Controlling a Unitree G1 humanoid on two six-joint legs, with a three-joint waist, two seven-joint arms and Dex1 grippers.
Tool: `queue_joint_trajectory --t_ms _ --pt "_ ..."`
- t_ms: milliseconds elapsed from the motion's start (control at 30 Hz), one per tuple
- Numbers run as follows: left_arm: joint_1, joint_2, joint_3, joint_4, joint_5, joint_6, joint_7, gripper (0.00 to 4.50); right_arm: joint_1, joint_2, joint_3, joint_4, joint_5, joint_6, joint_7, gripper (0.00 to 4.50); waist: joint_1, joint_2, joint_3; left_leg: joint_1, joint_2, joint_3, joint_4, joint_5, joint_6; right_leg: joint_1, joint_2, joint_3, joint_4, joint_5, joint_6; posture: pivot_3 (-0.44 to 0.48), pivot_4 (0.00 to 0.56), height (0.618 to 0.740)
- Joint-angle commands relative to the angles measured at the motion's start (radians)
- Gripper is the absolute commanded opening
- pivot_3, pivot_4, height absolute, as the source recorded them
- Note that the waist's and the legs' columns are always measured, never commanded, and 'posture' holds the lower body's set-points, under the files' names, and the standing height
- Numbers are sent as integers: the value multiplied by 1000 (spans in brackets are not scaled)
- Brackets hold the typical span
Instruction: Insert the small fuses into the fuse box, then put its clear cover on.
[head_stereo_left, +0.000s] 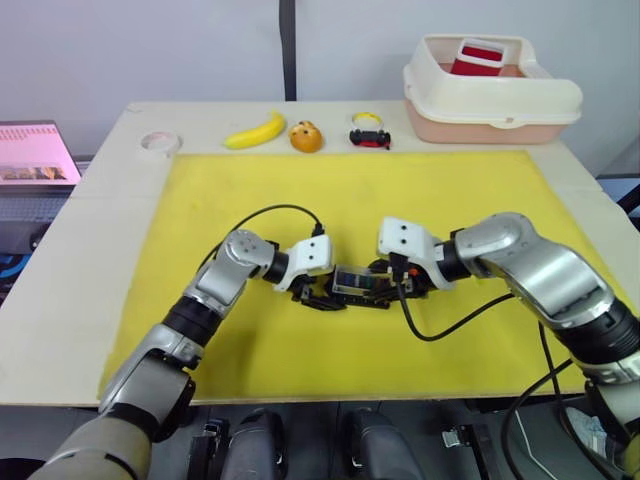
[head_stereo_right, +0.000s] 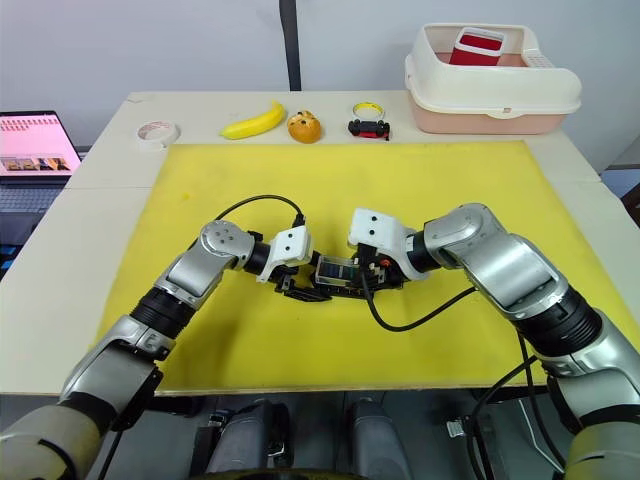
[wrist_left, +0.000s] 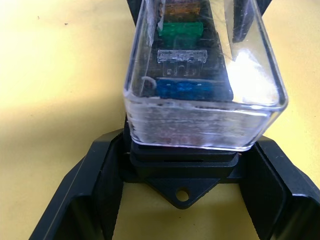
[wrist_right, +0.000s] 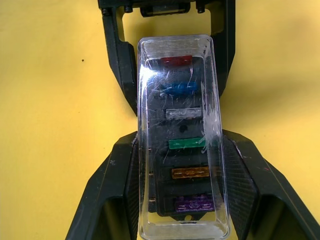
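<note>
- Fuse box (wrist_left: 182, 167): the black block lies on the yellow mat (head_stereo_left: 450, 190), about midway between its left and right edges and nearer its front edge than its back edge. Its long axis runs left to right, straight from one of my grippers to the other.
- Small fuses (wrist_right: 186, 144): six sit in a row of slots along that axis, red, blue, grey, green, amber, purple.
- Clear cover (wrist_right: 150, 150): it sits over the block with the fuses showing through it; I judge it on, though I cannot tell whether it is pressed fully home.
- Left gripper (head_stereo_left: 318, 298): my fingers stand spread, one on each side of the block's left end, close against its base.
- Right gripper (head_stereo_left: 400, 290): my fingers likewise flank the right end, parted about as wide as the cover; whether they press it I cannot tell.
- My left gripper is lower than my right; what remains is a downward press along that shared axis.
- Table (head_stereo_left: 90, 260): a banana (head_stereo_left: 255, 131) lies near its back edge.
</note>
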Motion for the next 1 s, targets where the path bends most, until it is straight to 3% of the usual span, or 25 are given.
queue_joint_trajectory --t_ms 33,1000 --pt "12 10 -1 -13 12 3 -3 3205 -6 5 20 33 -32 -13 20 1675 0 0 0 0 0 0 0 0 0 0 0 0 0 0 0 0 150 739" --pt "29 18 -8 -30 12 11 -1 3205 3 21 46 90 -99 -31 67 1675 0 0 0 1 0 0 0 0 0 1 0 0 0 0 0 0 150 739"
